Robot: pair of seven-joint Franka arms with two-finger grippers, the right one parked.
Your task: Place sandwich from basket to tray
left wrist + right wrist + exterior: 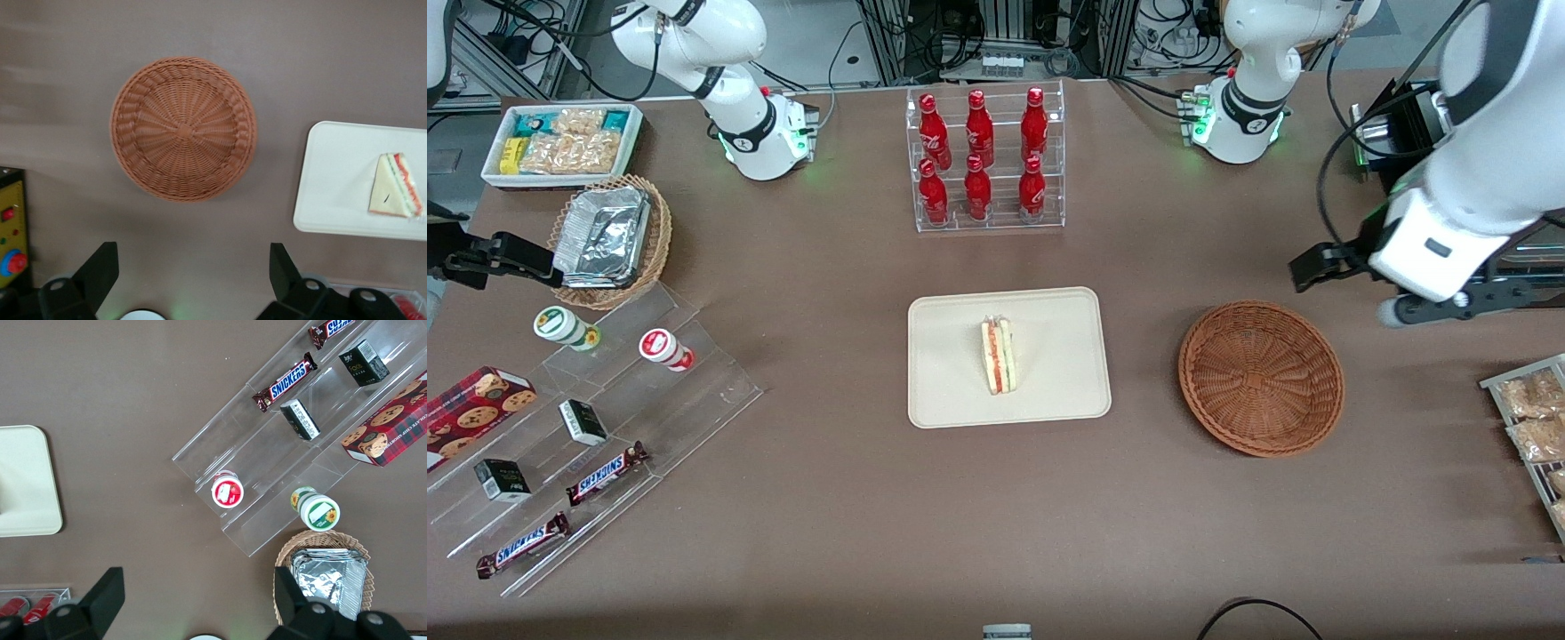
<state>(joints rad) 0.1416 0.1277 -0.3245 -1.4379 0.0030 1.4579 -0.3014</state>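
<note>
With the sandwich (999, 356) lying on the tray (1049, 400), the basket (1261, 378) empty and the claw (193, 267) raised above it, fingers spread and holding nothing, little can go wrong beyond a descending arm nudging the basket.

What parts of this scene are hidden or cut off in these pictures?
- Tray: the left wrist view's edge cuts off one end.
- Sandwich: its underside is hidden in every view, since it lies on the tray.
- Hand: open above the table beside the basket; in the front view its own arm blocks the fingertips.
- Snack packets: cut by the front view's edge.
</note>
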